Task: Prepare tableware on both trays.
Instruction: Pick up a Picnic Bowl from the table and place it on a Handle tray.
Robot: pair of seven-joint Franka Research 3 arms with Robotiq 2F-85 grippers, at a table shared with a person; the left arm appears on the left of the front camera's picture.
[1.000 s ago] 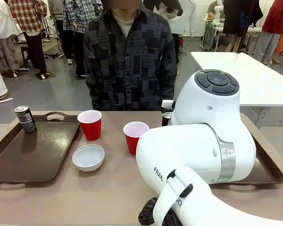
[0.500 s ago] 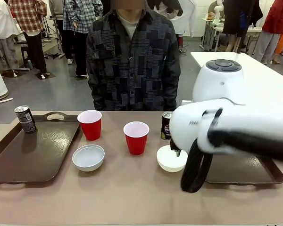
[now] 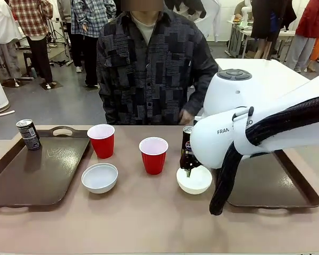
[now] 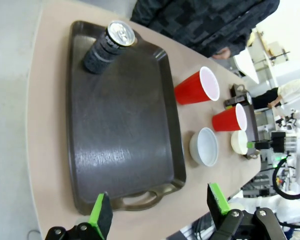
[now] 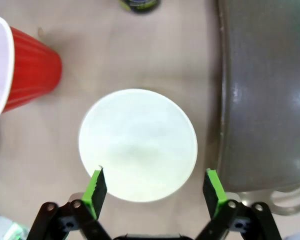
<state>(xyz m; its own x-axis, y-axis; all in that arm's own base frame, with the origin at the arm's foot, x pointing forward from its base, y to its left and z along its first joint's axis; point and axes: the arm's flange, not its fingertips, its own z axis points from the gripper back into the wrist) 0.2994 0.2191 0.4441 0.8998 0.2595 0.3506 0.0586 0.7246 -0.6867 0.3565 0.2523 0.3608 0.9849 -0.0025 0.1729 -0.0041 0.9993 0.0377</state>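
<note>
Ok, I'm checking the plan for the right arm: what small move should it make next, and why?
Probably lower the right gripper straight down onto the white bowl. It hovers open right above the bowl, which sits on the tabletop just beside the right tray, not yet on it. The jaws look about as wide as the bowl.

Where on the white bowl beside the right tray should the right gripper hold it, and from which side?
Probably the rim, from straight above. The bowl sits upright, about as wide as the open right gripper over it, so spanning it looks tight. Pinch the near edge, one finger inside: the tray and a red cup flank it.
</note>
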